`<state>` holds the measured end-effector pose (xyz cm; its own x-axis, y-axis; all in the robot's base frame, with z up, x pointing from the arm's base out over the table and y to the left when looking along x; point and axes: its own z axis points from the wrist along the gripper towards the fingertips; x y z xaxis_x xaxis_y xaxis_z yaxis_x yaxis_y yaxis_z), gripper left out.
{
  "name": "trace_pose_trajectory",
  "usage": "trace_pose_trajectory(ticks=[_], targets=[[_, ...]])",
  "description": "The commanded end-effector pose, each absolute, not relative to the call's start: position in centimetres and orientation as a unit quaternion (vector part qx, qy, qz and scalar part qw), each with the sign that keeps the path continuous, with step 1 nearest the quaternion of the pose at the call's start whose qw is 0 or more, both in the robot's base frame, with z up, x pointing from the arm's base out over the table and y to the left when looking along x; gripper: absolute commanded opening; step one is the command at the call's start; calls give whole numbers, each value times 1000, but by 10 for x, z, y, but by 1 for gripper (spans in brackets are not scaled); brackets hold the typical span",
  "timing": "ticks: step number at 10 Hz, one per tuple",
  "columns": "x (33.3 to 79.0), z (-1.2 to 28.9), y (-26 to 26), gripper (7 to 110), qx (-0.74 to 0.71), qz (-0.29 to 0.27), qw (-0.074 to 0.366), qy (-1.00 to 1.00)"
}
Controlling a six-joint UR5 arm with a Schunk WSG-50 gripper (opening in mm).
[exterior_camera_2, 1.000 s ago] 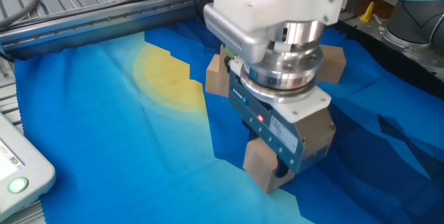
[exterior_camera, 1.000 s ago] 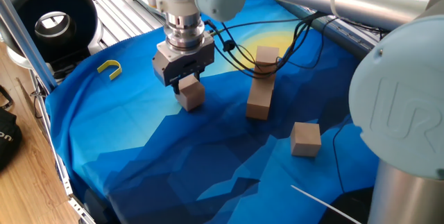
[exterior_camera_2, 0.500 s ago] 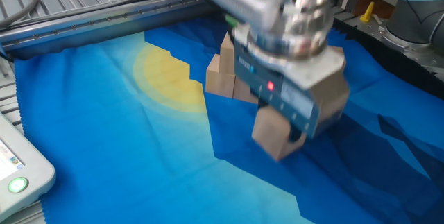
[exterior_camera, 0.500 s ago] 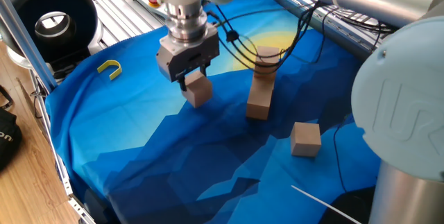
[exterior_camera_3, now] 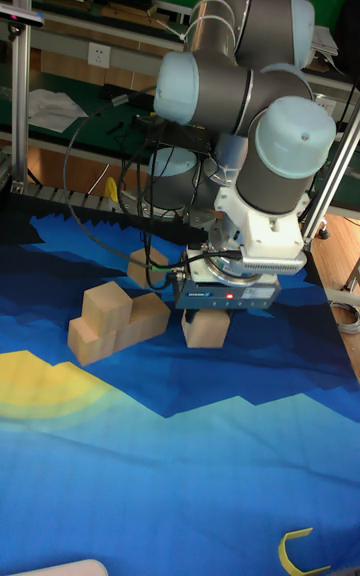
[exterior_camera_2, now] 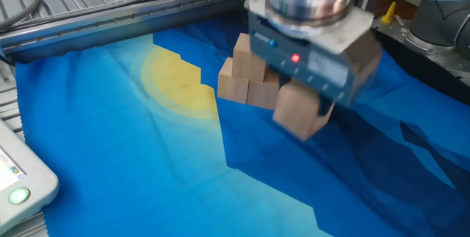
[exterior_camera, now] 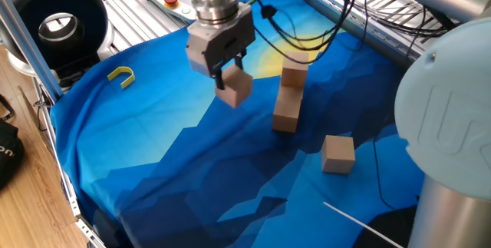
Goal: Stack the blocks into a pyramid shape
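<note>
- One fixed view shows the gripper (exterior_camera: pixel 228 79) clamped on one block (exterior_camera: pixel 234 88), which hangs in the air above the cloth (exterior_camera: pixel 138 148), clear of it.
- The step in hand looks like the carry: the held block is on its way to the pile (exterior_camera_2: pixel 246 75), not yet placed.
- In the other fixed view the pile is three blocks, two side by side on the cloth and one on top. It stands near the yellow patch (exterior_camera_2: pixel 172 75) of the cloth, and the held block is just beside it.
- A loose block (exterior_camera: pixel 337 153) lies alone toward the near edge of the table, well apart from the pile. In the tall fixed view one more block (exterior_camera_3: pixel 148 264) lies behind the pile.
- I judge that the next move needs the held block set flat against the bottom row, with its faces in line, so that the base gets wider before more is stacked.
- The blocks are plain light wood cubes, smooth, with sharp edges. The cloth is soft and wrinkled, so a block may rest a little tilted.
- A small yellow U-piece (exterior_camera: pixel 121 76) lies near the far left edge and is not part of the job.
</note>
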<state>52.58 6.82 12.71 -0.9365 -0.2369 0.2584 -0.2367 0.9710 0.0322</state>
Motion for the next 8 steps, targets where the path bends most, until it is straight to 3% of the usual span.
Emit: trace_pose_trajectory(ticks=[1, 4, 8], targets=[[500, 146, 62, 7, 175, -10, 149, -973], [487, 160, 45, 7, 215, -13, 129, -968], [476, 151, 14, 7, 329, -12, 172, -928]])
